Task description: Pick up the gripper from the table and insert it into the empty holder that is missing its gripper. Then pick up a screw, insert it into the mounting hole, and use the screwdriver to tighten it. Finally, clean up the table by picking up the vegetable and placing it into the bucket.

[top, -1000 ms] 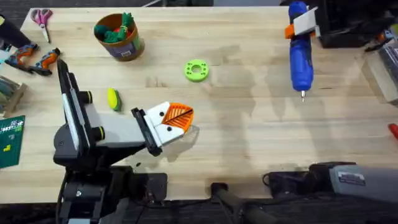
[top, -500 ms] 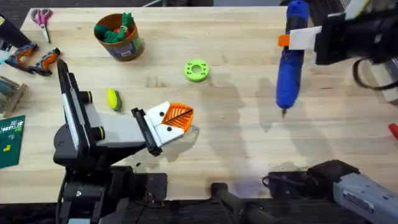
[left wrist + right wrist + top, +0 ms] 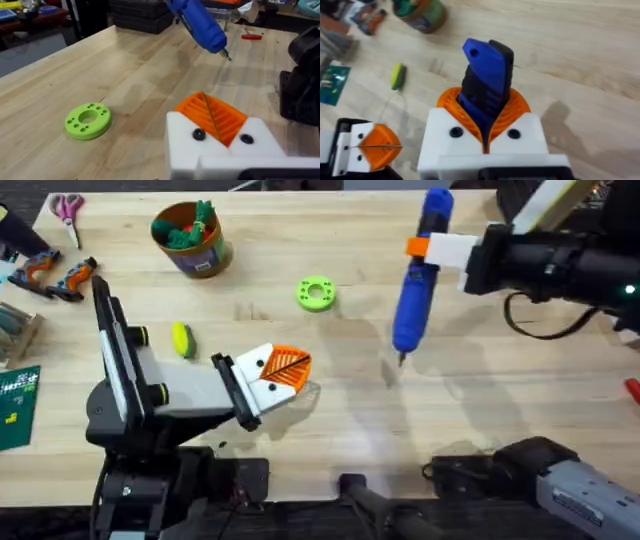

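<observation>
My right gripper (image 3: 432,248) is shut on the blue screwdriver (image 3: 412,290) and holds it above the table right of centre. Its metal bit points down toward the near side. In the right wrist view the orange pads clamp the screwdriver (image 3: 487,65). My left gripper (image 3: 288,368) rests low near the front left, shut, with its orange ribbed pads (image 3: 210,117) pressed together and nothing between them. The screwdriver (image 3: 197,22) hangs beyond it. The yellow-green vegetable (image 3: 182,338) lies left of the left gripper. The bucket (image 3: 205,258) stands at the back left. The left gripper's orange pads are seated in their white holders.
A lime-green ring disc (image 3: 316,293) lies at mid-table between the bucket and the screwdriver. Scissors (image 3: 68,208) and orange-handled pliers (image 3: 55,275) lie along the left edge. A green mat (image 3: 18,405) sits at the front left.
The right arm has carried the screwdriver leftward and nearer, toward the table's middle and the left gripper. The left arm has not moved.
</observation>
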Robot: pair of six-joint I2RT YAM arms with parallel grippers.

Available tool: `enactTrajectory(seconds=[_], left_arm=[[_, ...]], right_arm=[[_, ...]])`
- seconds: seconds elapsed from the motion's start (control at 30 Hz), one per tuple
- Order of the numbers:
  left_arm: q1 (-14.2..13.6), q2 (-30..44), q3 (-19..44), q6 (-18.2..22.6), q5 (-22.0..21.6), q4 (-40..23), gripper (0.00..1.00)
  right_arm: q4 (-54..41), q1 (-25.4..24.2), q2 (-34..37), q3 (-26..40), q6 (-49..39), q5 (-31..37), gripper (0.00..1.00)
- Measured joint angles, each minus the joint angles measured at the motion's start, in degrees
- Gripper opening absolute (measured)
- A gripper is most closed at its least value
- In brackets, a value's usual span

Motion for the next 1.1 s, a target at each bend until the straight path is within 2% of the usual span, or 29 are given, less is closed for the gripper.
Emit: enactTrajectory(seconds=[0.17, 0.33, 0.43, 0.63, 0.73, 1.1], left_arm=[[0.0, 0.0, 0.0, 0.0, 0.0, 0.0, 0.004], [0.0, 0.02, 0.0, 0.0, 0.0, 0.0, 0.004], [0.0, 0.0, 0.0, 0.0, 0.0, 0.0, 0.004], [0.0, 0.0, 0.0, 0.0, 0.0, 0.0, 0.004], [0.0, 0.0, 0.0, 0.0, 0.0, 0.0, 0.004], [0.0, 0.0, 0.0, 0.0, 0.0, 0.0, 0.004]], right_arm=[[2.03, 6.66, -0.02, 0.0, 0.55, 0.57, 0.027], [0.71, 17.75, -2.21, -0.57, 2.29, 9.6, 0.027], [3.22, 22.73, -4.75, -2.54, 3.43, 15.96, 0.027], [18.01, 25.18, -6.18, -7.61, 2.37, 19.93, 0.027], [25.72, 25.16, -5.52, -8.81, -0.06, 17.38, 0.027], [45.94, 25.27, -1.16, -8.87, -5.28, -3.44, 0.027]])
